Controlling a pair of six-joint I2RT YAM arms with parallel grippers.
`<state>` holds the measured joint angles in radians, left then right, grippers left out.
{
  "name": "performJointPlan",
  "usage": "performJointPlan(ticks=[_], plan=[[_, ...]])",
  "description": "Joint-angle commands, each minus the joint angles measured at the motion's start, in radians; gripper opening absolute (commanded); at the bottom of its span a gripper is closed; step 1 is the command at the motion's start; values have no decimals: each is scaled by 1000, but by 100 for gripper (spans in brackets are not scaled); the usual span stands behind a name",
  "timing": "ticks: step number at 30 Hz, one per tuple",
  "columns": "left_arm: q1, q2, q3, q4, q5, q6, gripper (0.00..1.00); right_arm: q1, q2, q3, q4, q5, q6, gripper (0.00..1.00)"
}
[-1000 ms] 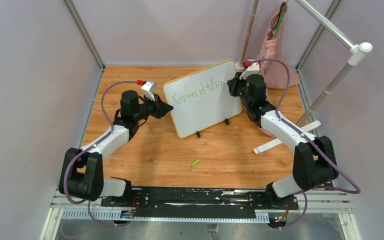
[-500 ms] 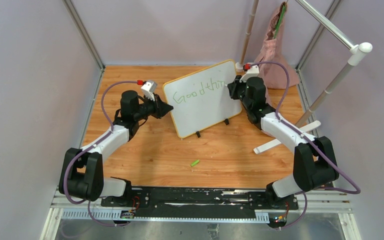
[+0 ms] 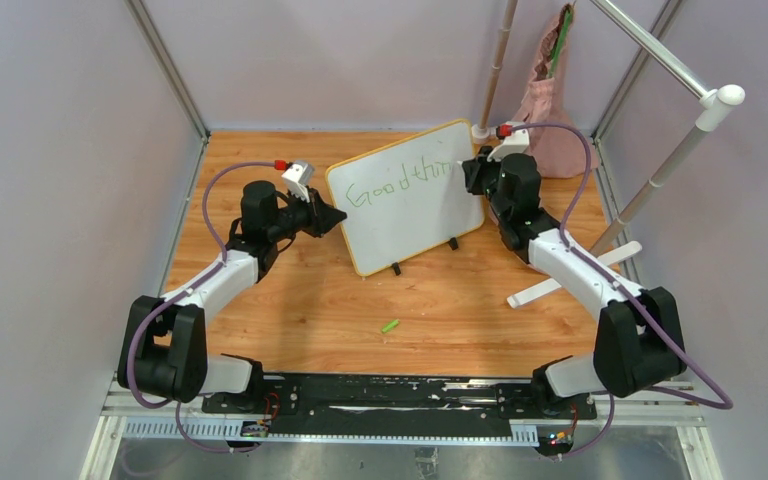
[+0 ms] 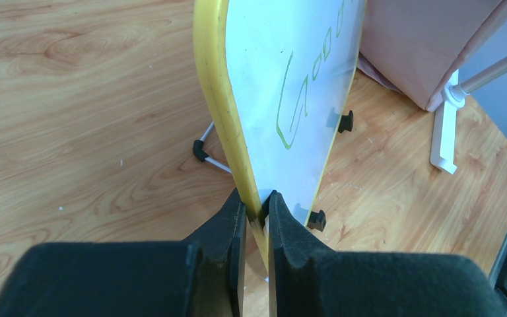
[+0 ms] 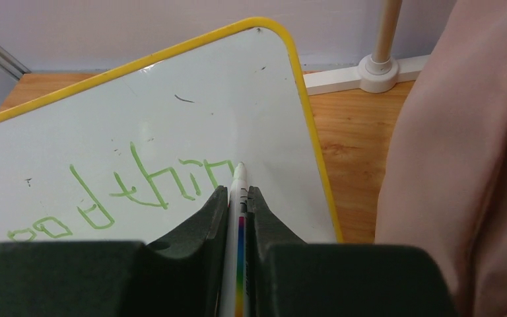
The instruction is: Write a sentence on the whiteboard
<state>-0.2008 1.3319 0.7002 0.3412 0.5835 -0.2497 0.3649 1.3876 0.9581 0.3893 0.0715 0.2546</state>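
The whiteboard (image 3: 405,200) stands tilted on two black feet at the middle back of the table, yellow-framed, with green writing that reads about "Good thin". My left gripper (image 3: 338,218) is shut on its left edge; the left wrist view shows both pads (image 4: 236,218) pinching the yellow frame (image 4: 214,86). My right gripper (image 3: 467,172) is at the board's right end, shut on a white marker (image 5: 239,181) with a rainbow stripe. The marker's tip rests at the board's surface (image 5: 138,112), just right of the last green letter.
A small green cap (image 3: 390,326) lies on the wood in front of the board. A pink cloth bag (image 3: 550,110) hangs behind the right arm. A white stand foot (image 3: 570,280) and slanted pole (image 3: 660,170) lie to the right. Grey walls enclose the table.
My right arm has shifted slightly to the right along the board with the marker. The left gripper and the whiteboard have stayed put.
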Motion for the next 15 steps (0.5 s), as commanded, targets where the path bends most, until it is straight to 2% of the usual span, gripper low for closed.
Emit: performJointPlan(ticks=[1,15], plan=[[-9,0,-5,-37,-82,116,0,-19,-9,18,9,36,-6,0],[-11,-3,-4,-37,-80,119,0,-21,43,60,14,31,-8,0]])
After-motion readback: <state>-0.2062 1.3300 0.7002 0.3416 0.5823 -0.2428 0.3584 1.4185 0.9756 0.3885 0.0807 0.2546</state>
